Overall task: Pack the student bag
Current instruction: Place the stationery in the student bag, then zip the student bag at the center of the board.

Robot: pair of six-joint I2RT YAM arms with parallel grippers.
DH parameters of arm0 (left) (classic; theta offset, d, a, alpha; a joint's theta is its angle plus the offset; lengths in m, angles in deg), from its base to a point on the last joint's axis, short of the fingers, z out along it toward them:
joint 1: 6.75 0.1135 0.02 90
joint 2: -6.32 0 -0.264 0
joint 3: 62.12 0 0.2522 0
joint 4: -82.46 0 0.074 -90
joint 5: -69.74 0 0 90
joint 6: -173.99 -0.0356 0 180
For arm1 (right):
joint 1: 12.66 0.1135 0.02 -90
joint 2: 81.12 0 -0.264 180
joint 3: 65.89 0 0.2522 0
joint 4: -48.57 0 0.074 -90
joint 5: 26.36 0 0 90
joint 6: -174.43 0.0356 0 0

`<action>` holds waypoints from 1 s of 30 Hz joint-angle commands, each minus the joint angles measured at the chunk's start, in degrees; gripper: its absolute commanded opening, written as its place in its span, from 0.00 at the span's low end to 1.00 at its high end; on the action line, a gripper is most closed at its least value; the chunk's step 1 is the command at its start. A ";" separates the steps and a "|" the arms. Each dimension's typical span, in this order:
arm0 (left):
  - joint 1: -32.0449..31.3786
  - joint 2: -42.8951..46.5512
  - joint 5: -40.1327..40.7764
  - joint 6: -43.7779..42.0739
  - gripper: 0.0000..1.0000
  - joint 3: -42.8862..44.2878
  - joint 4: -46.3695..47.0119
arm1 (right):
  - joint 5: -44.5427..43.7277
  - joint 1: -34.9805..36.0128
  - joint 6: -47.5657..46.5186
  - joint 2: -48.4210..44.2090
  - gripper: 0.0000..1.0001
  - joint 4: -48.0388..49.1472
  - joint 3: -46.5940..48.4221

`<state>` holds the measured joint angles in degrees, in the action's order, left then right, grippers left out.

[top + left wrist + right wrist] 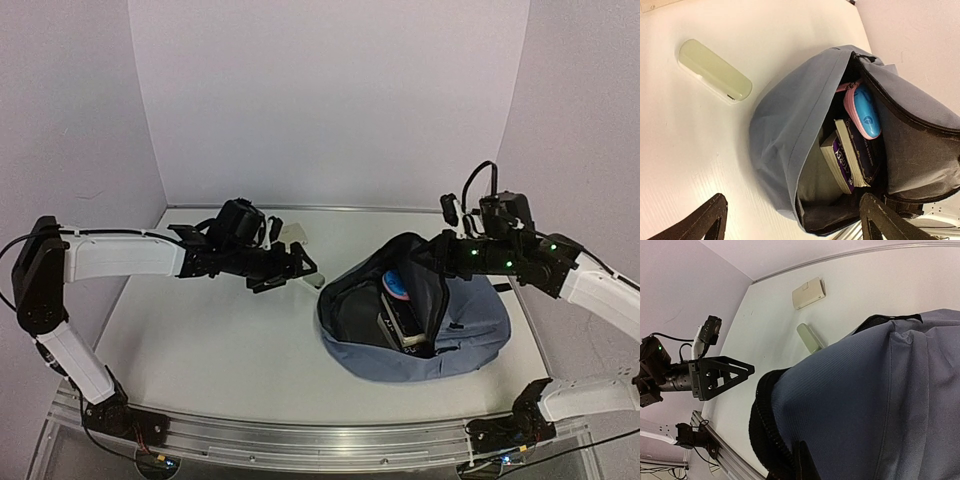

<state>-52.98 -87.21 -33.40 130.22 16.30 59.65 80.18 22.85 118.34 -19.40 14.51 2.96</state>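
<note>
Grey-blue fabric student bag [455, 345] lies near the counter's right edge, its mouth gaping and its dark lining showing books [847, 160] and a pink-and-blue case [863, 111]. The right gripper [428, 262] pinches its raised rim; the left gripper [297, 268] hovers with fingers spread.

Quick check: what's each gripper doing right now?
Left gripper: open, empty.
Right gripper: closed on the student bag at its opening rim, holding it up.
</note>
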 commanded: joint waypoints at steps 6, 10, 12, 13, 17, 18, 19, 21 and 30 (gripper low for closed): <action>0.11 5.55 2.31 1.97 0.92 -3.17 1.15 | -11.82 13.04 4.57 8.52 0.07 8.49 2.91; 0.14 5.56 2.23 2.44 0.92 -3.58 1.33 | -14.29 18.34 5.66 13.58 0.13 11.37 4.23; 0.13 5.36 1.72 2.71 0.92 -3.83 1.56 | -14.92 20.34 5.84 16.20 0.16 12.53 5.32; 0.14 5.18 1.27 2.87 0.92 -4.01 2.01 | -14.63 21.16 5.90 17.50 0.18 13.33 6.03; 0.10 4.53 -1.45 3.93 0.94 -5.35 4.88 | -13.27 24.25 4.91 21.91 0.34 15.83 9.56; 0.10 4.40 -1.88 4.47 0.94 -5.76 5.68 | -12.95 25.07 4.33 23.21 0.39 15.87 10.57; 0.10 4.17 -2.37 4.89 0.94 -6.18 6.57 | -12.77 25.70 3.79 24.30 0.46 15.82 11.93; 0.05 3.73 -3.28 6.11 0.95 -6.86 8.14 | -11.33 26.84 2.70 25.76 0.55 15.82 13.88; -3.86 -2.26 -7.34 8.21 0.94 -5.85 12.22 | -19.25 26.57 -0.59 21.54 0.82 9.69 16.58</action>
<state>-54.78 -86.46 -37.69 136.66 9.24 68.07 67.51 50.21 120.14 5.87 27.59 16.77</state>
